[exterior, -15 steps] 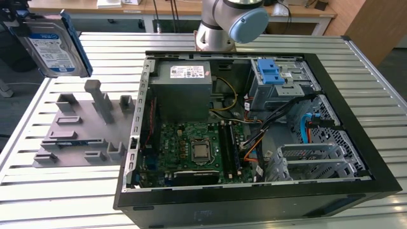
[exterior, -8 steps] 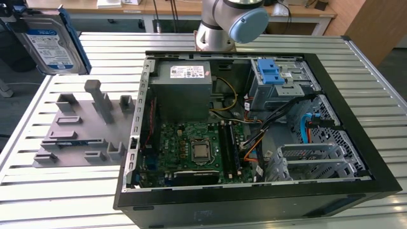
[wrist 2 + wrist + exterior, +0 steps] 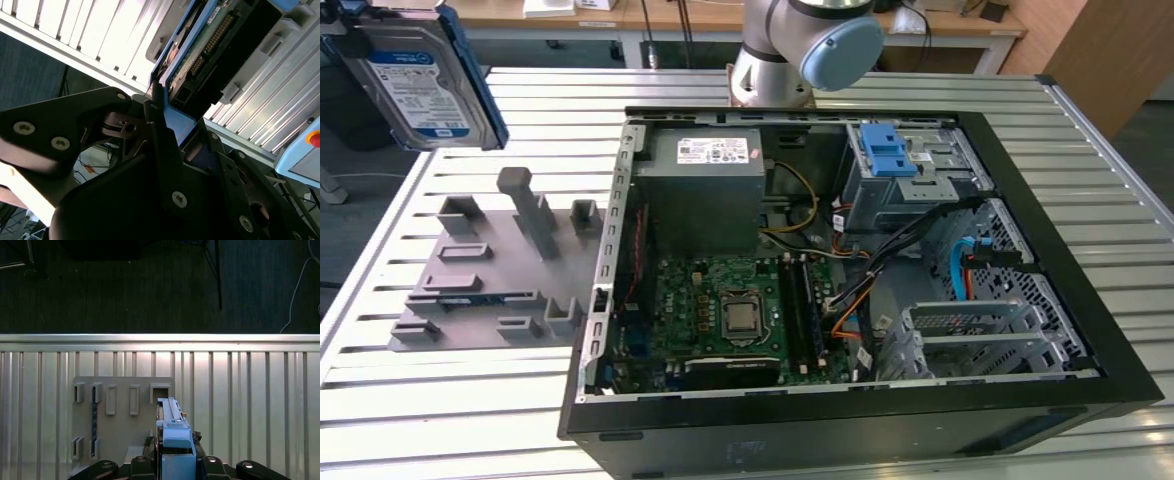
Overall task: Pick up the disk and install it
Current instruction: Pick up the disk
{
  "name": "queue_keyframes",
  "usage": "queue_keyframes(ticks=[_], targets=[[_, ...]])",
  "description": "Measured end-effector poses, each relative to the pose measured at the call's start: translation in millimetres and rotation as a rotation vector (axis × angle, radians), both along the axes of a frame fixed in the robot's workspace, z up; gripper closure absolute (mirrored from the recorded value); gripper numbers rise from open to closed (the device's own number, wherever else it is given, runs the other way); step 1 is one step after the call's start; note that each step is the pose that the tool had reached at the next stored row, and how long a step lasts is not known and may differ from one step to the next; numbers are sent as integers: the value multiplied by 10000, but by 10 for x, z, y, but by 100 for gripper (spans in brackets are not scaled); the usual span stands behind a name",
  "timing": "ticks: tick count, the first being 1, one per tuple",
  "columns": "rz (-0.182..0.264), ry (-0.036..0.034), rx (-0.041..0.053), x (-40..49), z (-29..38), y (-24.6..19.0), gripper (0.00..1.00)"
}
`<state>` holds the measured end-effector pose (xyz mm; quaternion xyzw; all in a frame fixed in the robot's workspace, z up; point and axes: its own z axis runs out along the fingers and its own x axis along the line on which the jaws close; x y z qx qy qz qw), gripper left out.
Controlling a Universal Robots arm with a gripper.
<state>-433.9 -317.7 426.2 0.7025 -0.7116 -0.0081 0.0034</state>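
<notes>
The disk (image 3: 416,75) hangs in the air at the exterior view's upper left. It is well above the slatted metal surface (image 3: 454,400) and over the grey fixture (image 3: 494,265), and it is well apart from the open case (image 3: 854,425). The end effector (image 3: 177,125) is closed on it: in the second wrist view the dark fingers (image 3: 156,117) pinch one end of the blue carrier rail, and in the first wrist view the disk stands edge-on between them. The step in hand looks to me like the carry toward the case, with the lift done and nothing yet installed. To do it well, I'd say the grip must not let the disk twist, since it is held by one end only. The disk should also be turned so its blue rails line up squarely with the cage (image 3: 907,190), near the two blue tabs (image 3: 887,150). The path should pass clear of the case wall, the arm (image 3: 794,50) behind it and the loose cables (image 3: 894,250) just beside the cage. As for writing, the disk's face carries a blue-and-white label, and the power supply (image 3: 707,195) a white sticker. Both have print too fine for me to make out.
</notes>
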Motion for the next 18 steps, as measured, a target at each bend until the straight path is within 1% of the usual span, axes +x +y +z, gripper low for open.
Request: queue_keyframes(ticks=[10,18], targets=[[-1,-1,0,0,121,0,64],[-1,-9,0,-2,244,2,64]])
